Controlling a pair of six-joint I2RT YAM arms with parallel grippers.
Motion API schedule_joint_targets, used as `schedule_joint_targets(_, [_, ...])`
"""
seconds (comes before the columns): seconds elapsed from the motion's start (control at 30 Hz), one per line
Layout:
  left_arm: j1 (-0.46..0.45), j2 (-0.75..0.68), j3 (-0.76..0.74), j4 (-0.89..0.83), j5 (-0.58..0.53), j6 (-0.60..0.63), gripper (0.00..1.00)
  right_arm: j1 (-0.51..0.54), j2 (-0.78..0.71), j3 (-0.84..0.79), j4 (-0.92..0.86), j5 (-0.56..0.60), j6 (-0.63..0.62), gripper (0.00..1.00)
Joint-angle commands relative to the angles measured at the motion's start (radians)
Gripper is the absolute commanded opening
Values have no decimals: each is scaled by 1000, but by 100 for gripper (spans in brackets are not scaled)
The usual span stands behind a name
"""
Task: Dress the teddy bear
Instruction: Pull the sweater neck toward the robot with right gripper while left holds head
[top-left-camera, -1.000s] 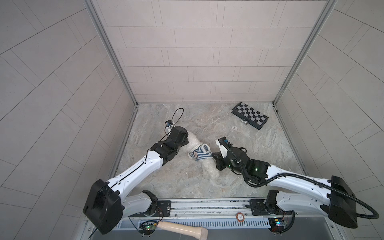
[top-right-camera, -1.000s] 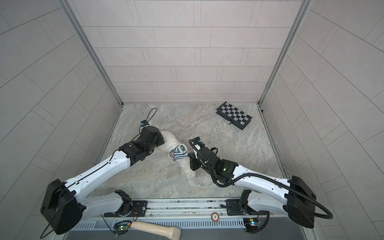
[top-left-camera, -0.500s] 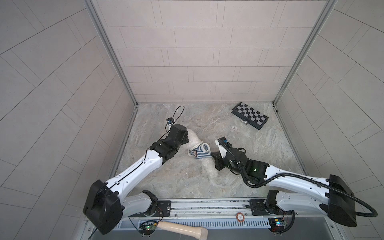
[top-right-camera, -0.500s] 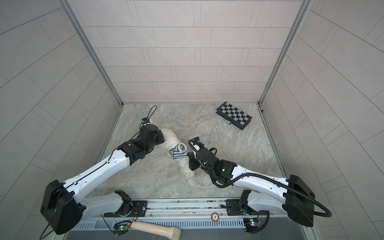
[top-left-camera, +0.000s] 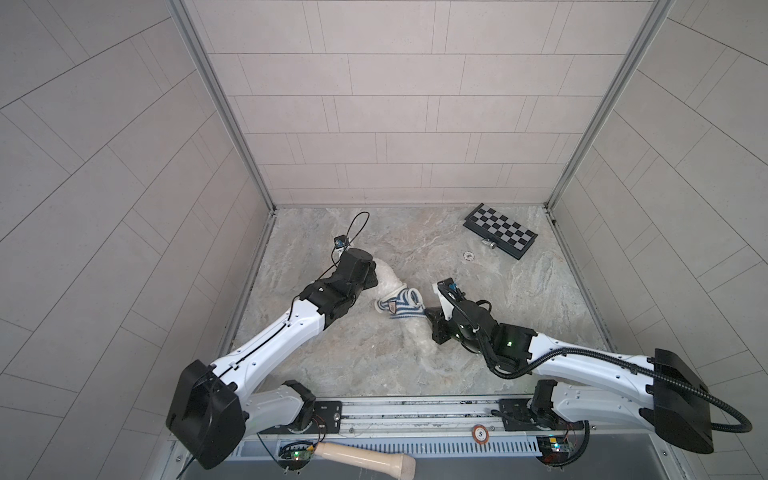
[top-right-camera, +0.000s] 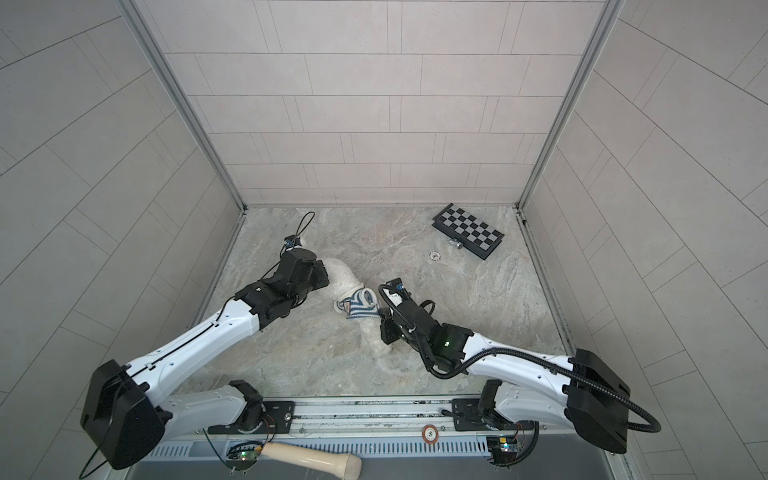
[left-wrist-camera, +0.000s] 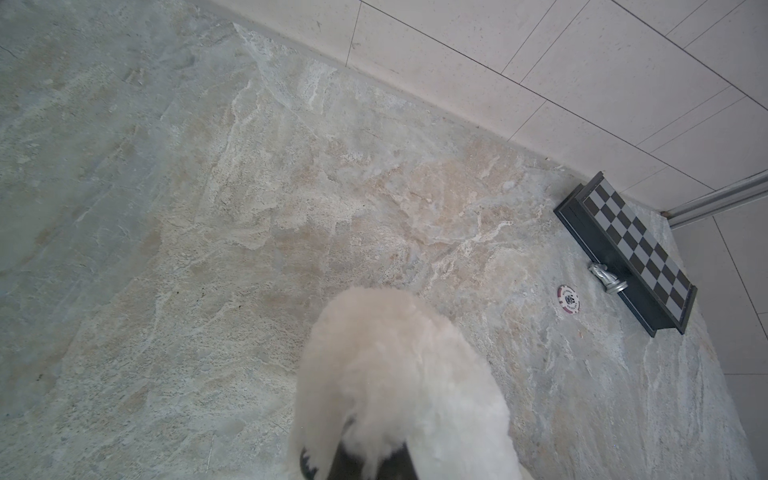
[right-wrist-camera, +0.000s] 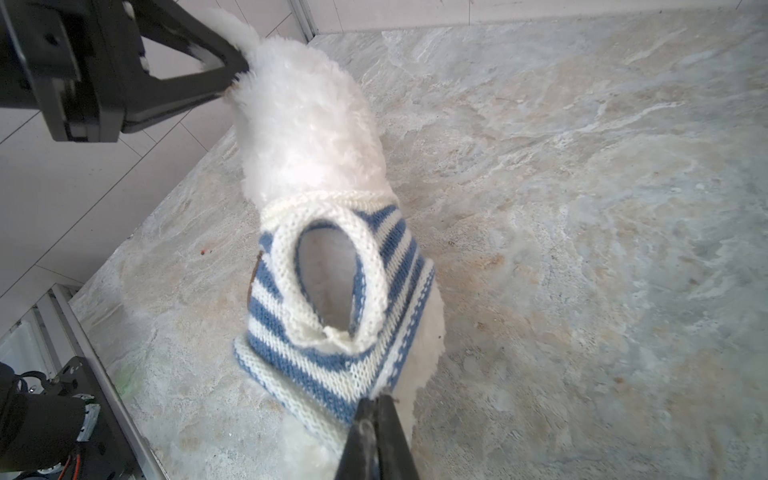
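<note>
Midway through dressing teddy bear (right-wrist-camera: 307, 124) in striped shirt (right-wrist-camera: 291, 353).
Clamping fur in closed left jaws, shirt hem in closed right jaws; armhole (right-wrist-camera: 372, 266) unfilled.

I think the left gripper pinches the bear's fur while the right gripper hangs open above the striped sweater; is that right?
Not quite: the right gripper is shut on the lower hem of the striped sweater, as the right wrist view shows. The left gripper does pinch the teddy bear's fur.
</note>
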Motion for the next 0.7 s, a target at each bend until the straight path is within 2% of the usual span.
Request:
schedule_joint_targets(0.0, [20, -28, 24, 24, -65, 19, 0, 5, -15, -16, -43, 29, 19, 0])
schedule_joint_targets(0.2, [21, -38, 22, 31, -64, 25, 0, 9, -19, -12, -73, 30, 42, 0])
schedule_joint_targets(0.43, [16, -13, 45, 40, 27, 54, 0, 10, -106, -91, -35, 37, 16, 0])
schedule_joint_targets(0.67, [14, -28, 43, 31, -1, 55, 0, 10, -141, -111, -71, 44, -20, 0])
